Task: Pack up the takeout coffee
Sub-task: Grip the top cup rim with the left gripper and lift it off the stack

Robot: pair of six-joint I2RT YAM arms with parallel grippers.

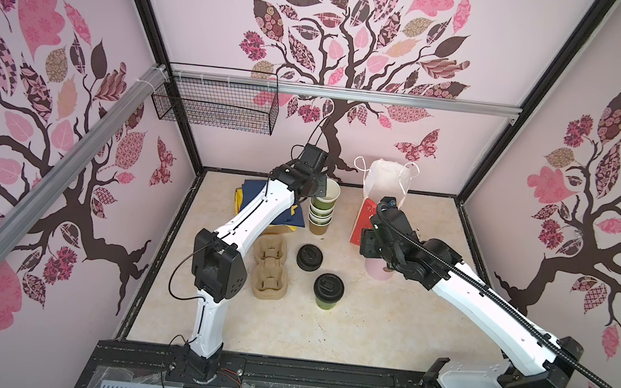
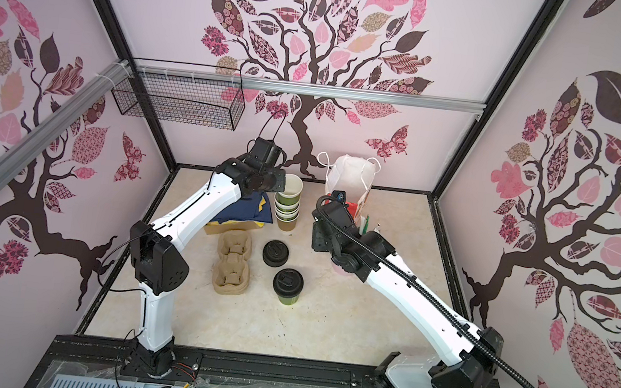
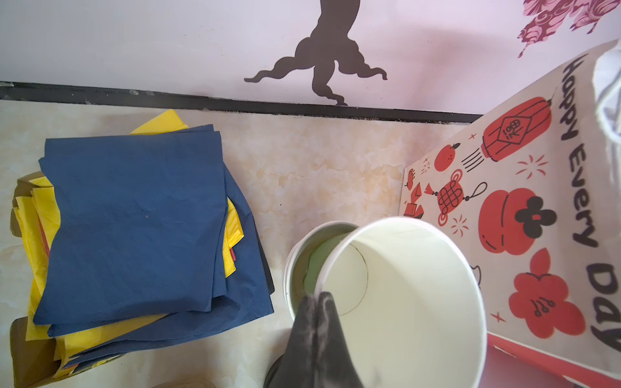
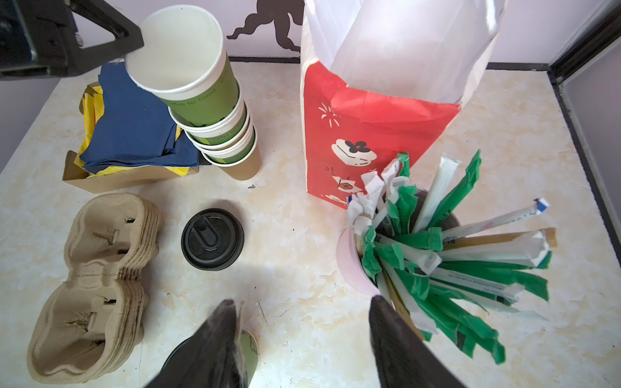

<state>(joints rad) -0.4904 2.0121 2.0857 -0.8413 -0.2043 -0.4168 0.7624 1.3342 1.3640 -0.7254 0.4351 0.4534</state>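
While my left gripper (image 3: pixel 317 297) is pinched tight on the rim of the top green cup (image 3: pixel 403 285), that cup leans tilted, lidless and white inside, its base in the cup stack (image 1: pixel 320 214) at the back. My right gripper (image 4: pixel 302 300) hangs part open, holding nothing. Mid-table stands the lidded green cup (image 1: pixel 328 292), upright under a black sip lid, near the loose lid (image 1: pixel 310 257).

Cups (image 4: pixel 201 104): paper, matt green, white inside. Lids (image 4: pixel 212 239): blk plastic, sl. sheen. Carriers (image 4: pixel 97 285): rough brown pulp. Napkins (image 3: pixel 134 218): matt, creased. Bag (image 4: pixel 369 117): paper. Surface (image 1: pixel 364 330): smooth, marble-look.
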